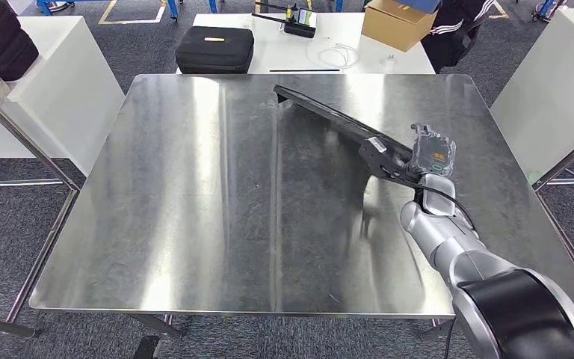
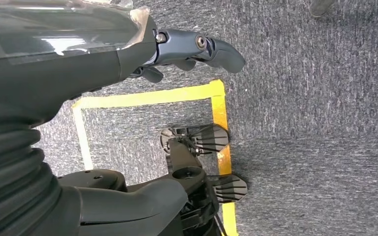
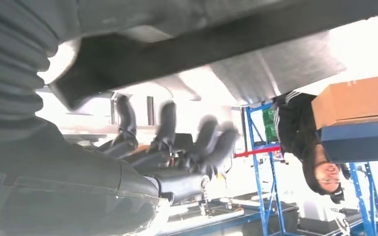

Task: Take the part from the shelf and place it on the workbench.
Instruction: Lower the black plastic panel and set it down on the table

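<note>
On brushed steel workbench [image 1: 194, 187], long flat black part [image 1: 321, 112] lies.

One long flat black part [image 1: 329, 116], one shiny steel workbench [image 1: 194, 194], one black zipped case [image 1: 214, 49], one brown cardboard box [image 1: 397, 22], one person [image 3: 310, 147].

The workbench [image 1: 194, 209] is standing in front of the robot. The part [image 1: 329, 116] is lying across its right half, reaching from the far middle toward the right hand [image 1: 389, 161], which is open at its near end. Behind the workbench a table [image 1: 284, 56] is carrying a case [image 1: 214, 49] on its left and a box [image 1: 397, 22] on its right. A person [image 1: 456, 26] is sitting just right of the box.
</note>
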You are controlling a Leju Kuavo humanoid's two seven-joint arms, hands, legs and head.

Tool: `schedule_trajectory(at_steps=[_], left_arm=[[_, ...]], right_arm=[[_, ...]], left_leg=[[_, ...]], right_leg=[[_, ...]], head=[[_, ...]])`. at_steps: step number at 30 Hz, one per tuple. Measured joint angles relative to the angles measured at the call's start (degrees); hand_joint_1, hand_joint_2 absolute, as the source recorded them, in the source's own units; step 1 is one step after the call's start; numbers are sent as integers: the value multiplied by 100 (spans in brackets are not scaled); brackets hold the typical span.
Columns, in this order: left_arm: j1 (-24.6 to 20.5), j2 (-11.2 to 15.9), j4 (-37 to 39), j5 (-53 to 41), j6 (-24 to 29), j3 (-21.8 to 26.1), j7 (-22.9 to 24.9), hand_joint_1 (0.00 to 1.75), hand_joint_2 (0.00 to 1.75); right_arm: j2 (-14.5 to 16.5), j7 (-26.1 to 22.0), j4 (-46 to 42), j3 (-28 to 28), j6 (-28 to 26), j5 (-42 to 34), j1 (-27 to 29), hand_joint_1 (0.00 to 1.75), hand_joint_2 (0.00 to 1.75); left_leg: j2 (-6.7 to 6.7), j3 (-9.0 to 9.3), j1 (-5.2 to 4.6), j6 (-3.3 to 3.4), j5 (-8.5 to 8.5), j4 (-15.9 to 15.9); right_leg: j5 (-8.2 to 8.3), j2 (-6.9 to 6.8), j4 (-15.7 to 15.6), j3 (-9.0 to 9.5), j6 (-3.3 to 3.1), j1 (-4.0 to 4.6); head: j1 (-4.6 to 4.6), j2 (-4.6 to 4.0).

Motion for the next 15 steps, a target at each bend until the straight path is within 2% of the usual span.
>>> schedule_trajectory(at_steps=[4, 15], left_arm=[[0, 7, 0, 35, 1, 0, -13, 0, 0], [1, 22, 0, 54, 1, -1, 3, 0, 0]], right_arm=[[40, -68, 14, -2, 21, -17, 1, 0, 0], [140, -326, 17, -155, 198, -258, -5, 0, 0]], left_leg=[[0, 0, 0, 0, 0, 0], [0, 1, 0, 0, 1, 0]], right_leg=[[0, 0, 0, 1, 0, 0], [0, -1, 0, 2, 0, 0]], head=[[1, 0], [1, 0]])
